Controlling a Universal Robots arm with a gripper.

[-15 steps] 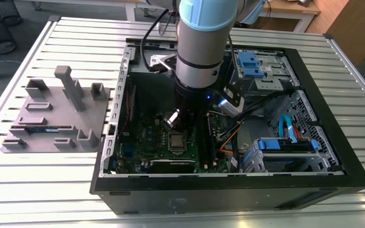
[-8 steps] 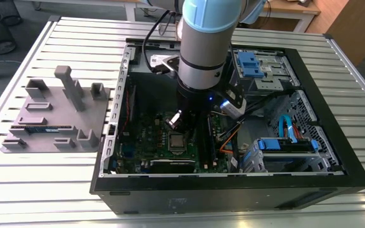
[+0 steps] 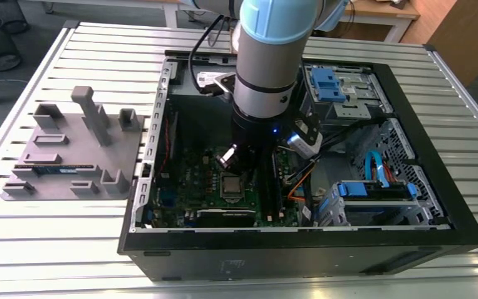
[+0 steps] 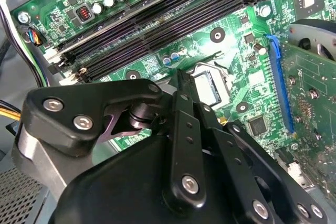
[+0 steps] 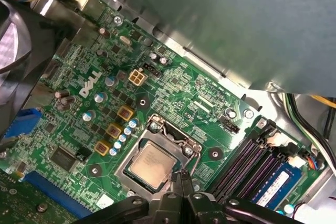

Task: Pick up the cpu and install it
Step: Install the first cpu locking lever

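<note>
The cpu (image 5: 152,163) is a small silvery-grey square lying flat inside the metal socket frame (image 5: 169,132) on the green motherboard (image 5: 173,85). In the exterior view the cpu (image 3: 232,184) sits low in the middle of the board, just below the arm's wrist (image 3: 260,134). My gripper (image 5: 180,176) hangs right over the chip's edge nearest the memory slots, its thin black fingers drawn together with nothing between them. In the second wrist view the gripper (image 4: 181,80) covers part of the socket (image 4: 210,86).
The open computer case (image 3: 144,187) walls in the board on all sides. Dark memory slots (image 5: 244,161) and a blue memory stick (image 5: 275,182) run beside the socket. Drive bays with blue parts (image 3: 376,190) and cables fill the exterior view's right. A grey fixture tray (image 3: 65,156) stands outside the case.
</note>
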